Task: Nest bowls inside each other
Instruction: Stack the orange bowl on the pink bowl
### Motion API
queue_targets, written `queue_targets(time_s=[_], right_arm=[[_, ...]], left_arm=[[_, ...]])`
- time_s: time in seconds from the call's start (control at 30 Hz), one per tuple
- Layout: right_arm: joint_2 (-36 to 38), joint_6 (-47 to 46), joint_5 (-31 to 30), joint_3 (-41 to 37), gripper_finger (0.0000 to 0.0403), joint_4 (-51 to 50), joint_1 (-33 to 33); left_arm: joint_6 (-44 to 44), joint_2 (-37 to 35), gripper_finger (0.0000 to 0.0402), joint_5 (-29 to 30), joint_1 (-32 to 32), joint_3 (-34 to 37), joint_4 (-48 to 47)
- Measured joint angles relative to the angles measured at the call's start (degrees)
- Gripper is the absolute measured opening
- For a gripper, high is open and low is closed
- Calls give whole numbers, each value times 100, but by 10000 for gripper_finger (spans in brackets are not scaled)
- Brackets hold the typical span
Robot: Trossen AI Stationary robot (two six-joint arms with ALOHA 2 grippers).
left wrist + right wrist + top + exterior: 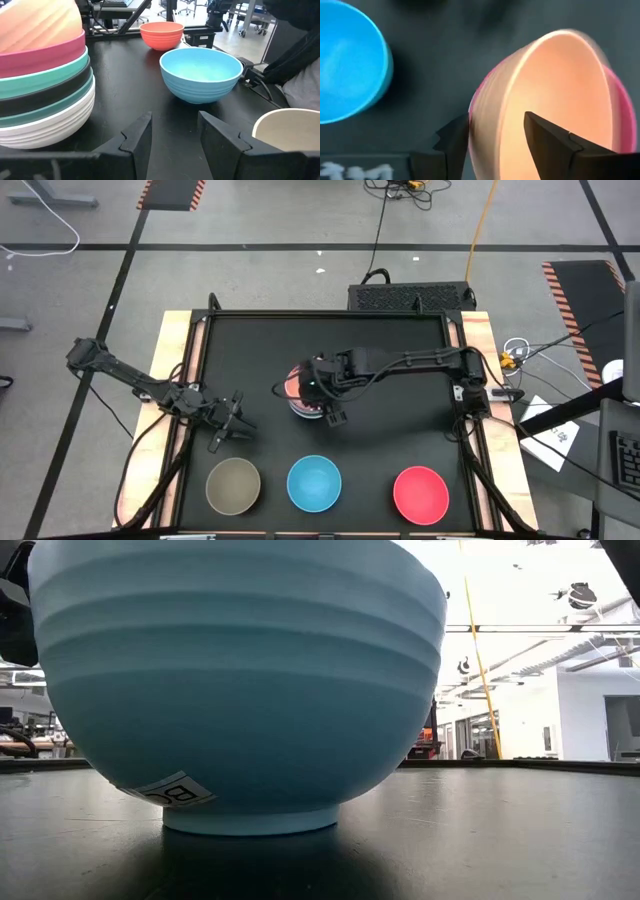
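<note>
A stack of several nested bowls (294, 389) stands mid-table, a white bowl (50, 125) at the bottom and a magenta bowl (45, 57) near the top. A peach-orange bowl (555, 100) lies tilted in the magenta one. My right gripper (497, 142) hovers over the stack, open, one finger outside the peach bowl's wall and one inside. My left gripper (232, 425) waits open to the left of the stack, near the table. Olive-brown (233, 485), light blue (314, 483) and red (421, 493) bowls stand singly in a row along the near edge. My right gripper comes from above with its fingers (452, 142) on either side of the peach bowl's rim (487, 125). Whether they touch it I cannot tell. The bowl sits tilted, its lower part resting in the magenta bowl (620, 105).
The light blue bowl (235, 680) fills the low view. Wooden rails (170, 380) border the black table on the left and right. Bare black surface lies behind the stack toward the far edge and between the stack and the near row.
</note>
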State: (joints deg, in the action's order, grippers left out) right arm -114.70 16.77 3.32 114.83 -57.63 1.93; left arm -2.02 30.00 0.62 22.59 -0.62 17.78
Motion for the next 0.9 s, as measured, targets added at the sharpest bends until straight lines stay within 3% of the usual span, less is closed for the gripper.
queue_targets(time_s=[0.57,0.7,0.9], right_arm=[[184,-474,445,4,186,131,-70],[184,-440,447,4,147,124,-58],[184,-252,439,4,39,170,4]], left_arm=[[0,-2,161,0,0,0,2],[6,-2,161,0,0,0,2],[20,-1,161,-1,0,0,2]])
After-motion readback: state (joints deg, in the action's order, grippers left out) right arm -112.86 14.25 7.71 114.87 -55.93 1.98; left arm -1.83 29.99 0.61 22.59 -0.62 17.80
